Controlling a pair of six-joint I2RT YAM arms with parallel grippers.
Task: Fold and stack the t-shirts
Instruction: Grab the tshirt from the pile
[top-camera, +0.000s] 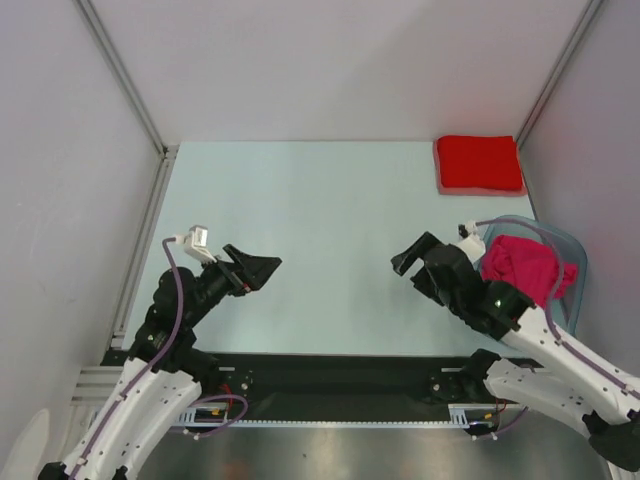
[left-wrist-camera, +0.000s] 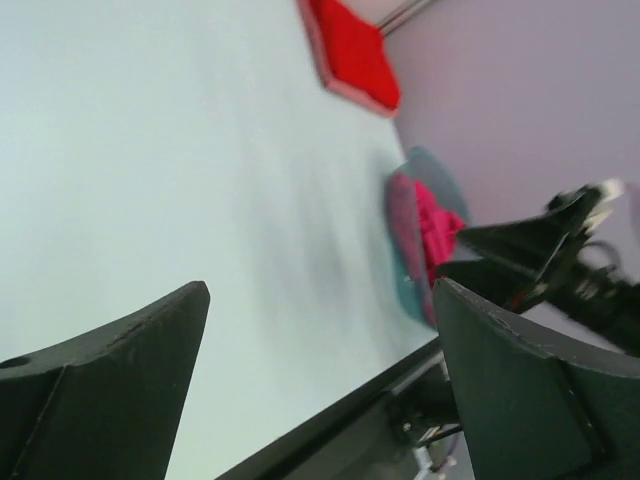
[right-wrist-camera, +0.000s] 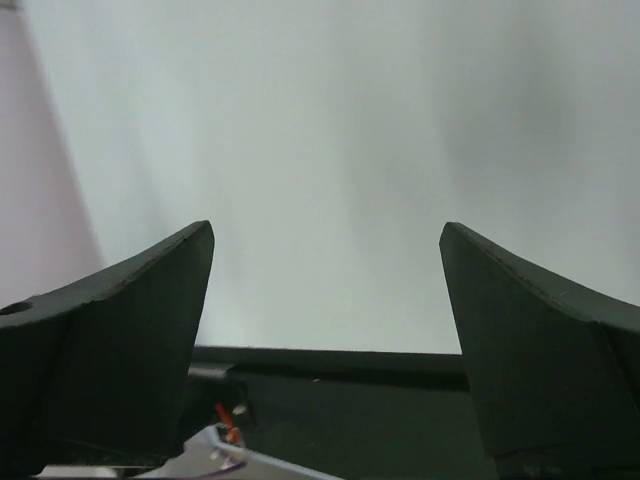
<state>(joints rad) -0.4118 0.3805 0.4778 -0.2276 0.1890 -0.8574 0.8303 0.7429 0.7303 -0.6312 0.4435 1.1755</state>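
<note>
While both arms are hovering well above the pale table (top-camera: 320, 200), the two grippers are facing each other across the middle of the top view, well apart. The left gripper (top-camera: 262, 272), in the lower left, is holding its two fingers spread wide with nothing between them. The right gripper (top-camera: 408, 275), in the lower right, is likewise standing fully spread and gripping nothing. Two t-shirts are lying in view. The red t-shirt (top-camera: 480, 165) is sitting folded into a neat rectangle in the upper right corner of the table, close to the wall. The magenta-pink t-shirt (top-camera: 525, 268) is lying crumpled inside the one translucent blue-grey tub (top-camera: 572, 248) at the right edge of the frame, just behind the right arm. The left wrist view is showing both shirts toward its upper right, blurred, with the tub's rim curving around the pink cloth.
</note>
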